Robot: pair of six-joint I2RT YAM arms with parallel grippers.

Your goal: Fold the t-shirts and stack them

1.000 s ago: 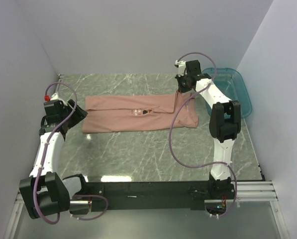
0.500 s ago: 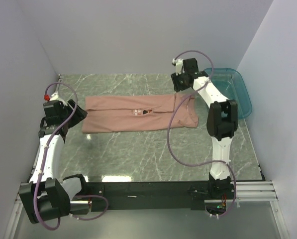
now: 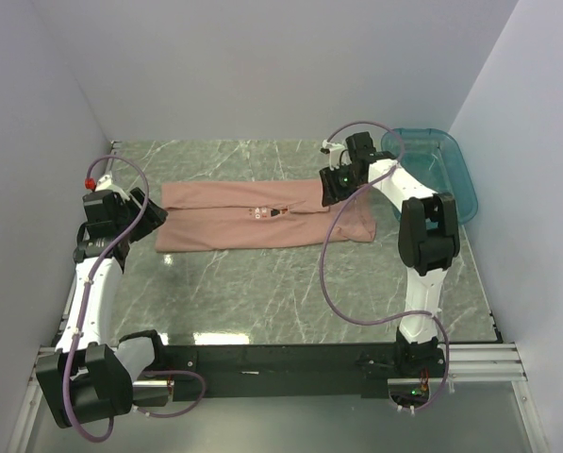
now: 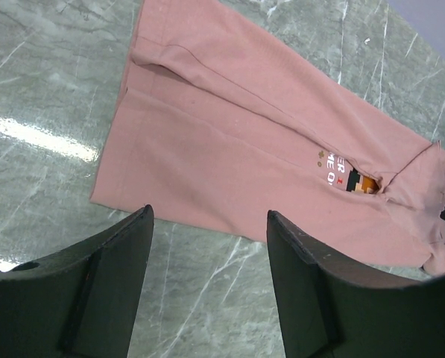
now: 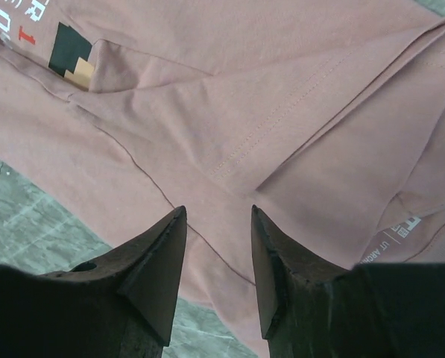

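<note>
One salmon-pink t-shirt (image 3: 262, 215) lies on the marble table, folded lengthwise into a long strip, its print just showing along the centre fold. It also shows in the left wrist view (image 4: 252, 142) and the right wrist view (image 5: 267, 127). My left gripper (image 3: 157, 215) is open and empty, just off the shirt's left end, over bare table (image 4: 207, 216). My right gripper (image 3: 330, 185) is open and empty, low over the shirt's right end near the sleeve and collar folds (image 5: 218, 212).
A teal plastic bin (image 3: 443, 170) stands at the table's back right, beside the right arm. The grey marble table top (image 3: 290, 293) stretches in front of the shirt. White walls close in the left, back and right sides.
My right gripper has let go of the cloth, swung left and lowered over the shirt's right end. The left arm has shifted slightly. The shirt's right end has settled flat.
</note>
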